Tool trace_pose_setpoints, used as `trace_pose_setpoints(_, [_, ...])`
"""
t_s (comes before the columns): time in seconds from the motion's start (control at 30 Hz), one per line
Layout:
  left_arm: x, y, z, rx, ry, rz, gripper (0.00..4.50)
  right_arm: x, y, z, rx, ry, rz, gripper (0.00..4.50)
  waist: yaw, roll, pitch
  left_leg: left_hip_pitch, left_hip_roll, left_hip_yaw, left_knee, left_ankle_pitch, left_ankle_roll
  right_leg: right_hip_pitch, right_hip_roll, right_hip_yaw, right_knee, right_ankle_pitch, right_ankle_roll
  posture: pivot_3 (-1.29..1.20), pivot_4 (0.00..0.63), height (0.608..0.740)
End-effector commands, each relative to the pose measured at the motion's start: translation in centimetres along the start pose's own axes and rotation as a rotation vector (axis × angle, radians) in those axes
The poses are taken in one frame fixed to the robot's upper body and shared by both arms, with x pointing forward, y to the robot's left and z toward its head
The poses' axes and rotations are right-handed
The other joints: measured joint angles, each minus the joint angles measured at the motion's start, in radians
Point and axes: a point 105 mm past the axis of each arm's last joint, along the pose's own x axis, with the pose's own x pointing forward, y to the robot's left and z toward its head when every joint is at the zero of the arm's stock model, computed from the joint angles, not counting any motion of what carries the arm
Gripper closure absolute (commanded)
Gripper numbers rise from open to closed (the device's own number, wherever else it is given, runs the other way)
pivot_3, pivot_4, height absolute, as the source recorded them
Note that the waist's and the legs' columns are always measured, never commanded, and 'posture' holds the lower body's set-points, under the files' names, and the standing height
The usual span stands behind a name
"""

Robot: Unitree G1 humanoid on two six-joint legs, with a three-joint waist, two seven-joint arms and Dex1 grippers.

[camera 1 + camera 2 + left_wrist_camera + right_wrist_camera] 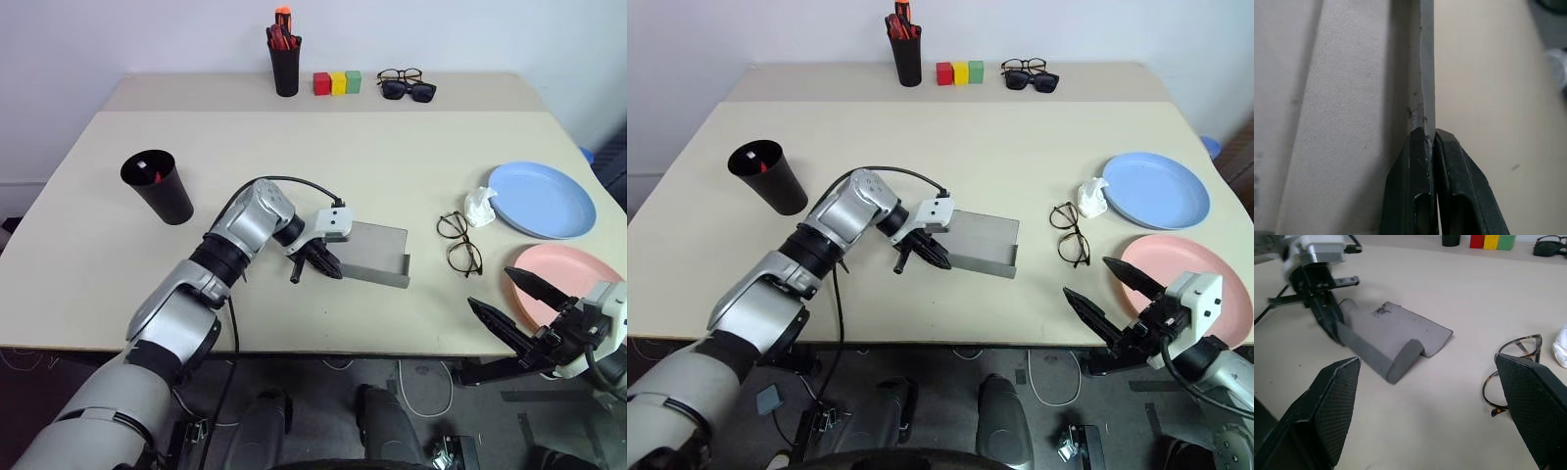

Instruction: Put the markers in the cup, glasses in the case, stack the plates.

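The left gripper (318,262) is clenched on the near-left edge of the grey case (377,253), its two black fingers (1422,161) pinching a thin wall of the felt, as the left wrist view shows. The right gripper (516,299) hangs released, jaws spread wide, over the table near the pink plate at about 4 o'clock from the case.

From the left gripper the case runs toward 3 o'clock, its long axis roughly across the table. The glasses (458,242) lie apart from it at about 3 o'clock, between the case and the two plates, their long axis running front to back (the right arm looks the nearer one to them, by my reading). The coming move seems to turn on the left gripper letting go of the case.

The blue plate (549,201) and pink plate (566,274) sit side by side, unstacked, a crumpled white tissue (479,207) touching the blue rim. The black cup (160,186) stands at 9 o'clock with something red inside; whether both markers are there is hard to make out. The case's opening can be seen.
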Motion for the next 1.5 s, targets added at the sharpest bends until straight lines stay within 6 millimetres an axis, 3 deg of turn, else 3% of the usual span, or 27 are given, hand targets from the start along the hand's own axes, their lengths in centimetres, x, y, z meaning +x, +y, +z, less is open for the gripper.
trace_pose_setpoints(0.03, [0.2,-1.0,2.2,-0.077,-0.016,0.043,4.48,0.2,-0.6,1.1,-0.050,-0.022,0.006,0.00,0.000,0.000,0.000,0.000,0.000,0.000,0.000,0.000,0.000,0.000,0.000,0.000,0.000,0.000,0.000,0.00,0.150,0.740])
trace_pose_setpoints(0.3, [1.2,-2.1,3.1,-0.196,-0.029,0.100,4.48,0.7,-1.2,1.1,-0.057,-0.017,0.032,0.00,-0.003,0.000,0.000,0.001,0.000,0.000,-0.001,0.000,0.000,0.000,0.000,0.000,0.001,0.000,0.000,0.00,0.150,0.740])
trace_pose_setpoints(0.93, [3.3,-4.2,3.3,-0.153,-0.001,0.043,4.48,0.8,-2.1,0.7,-0.060,0.031,-0.004,0.00,0.000,0.001,0.000,0.001,0.000,0.000,0.000,0.000,0.000,0.000,0.000,0.000,0.000,-0.001,-0.002,0.00,0.150,0.740])
trace_pose_setpoints(1.03, [3.4,-4.0,3.3,-0.164,0.001,0.058,3.50,0.8,-2.3,0.9,-0.062,0.032,-0.007,0.00,0.000,0.000,0.000,0.001,0.000,0.000,0.000,0.000,0.000,0.000,0.000,0.000,0.000,-0.001,-0.002,0.00,0.150,0.740])
trace_pose_setpoints(1.17, [3.4,-3.8,3.7,-0.197,-0.013,0.065,1.64,1.2,-2.8,1.1,-0.053,0.040,-0.013,0.00,-0.001,0.001,0.000,0.001,0.000,0.000,0.000,0.000,0.000,0.000,0.000,0.000,0.001,-0.001,-0.002,0.00,0.150,0.740])
trace_pose_setpoints(1.33, [2.1,-4.3,4.8,-0.176,-0.083,0.061,1.64,2.0,-3.7,0.5,-0.015,0.133,0.001,0.00,-0.002,0.001,0.000,0.001,0.000,0.000,0.000,0.000,0.000,0.000,0.000,0.000,0.001,-0.001,-0.002,0.00,0.150,0.740])
trace_pose_setpoints(1.5, [-1.3,-4.9,6.6,-0.042,-0.297,0.126,1.64,3.3,-5.4,0.5,0.117,0.197,0.065,0.00,-0.001,0.001,-0.001,0.001,0.000,0.001,0.000,0.000,0.000,-0.001,0.000,0.001,0.001,0.001,-0.008,0.00,0.150,0.740])
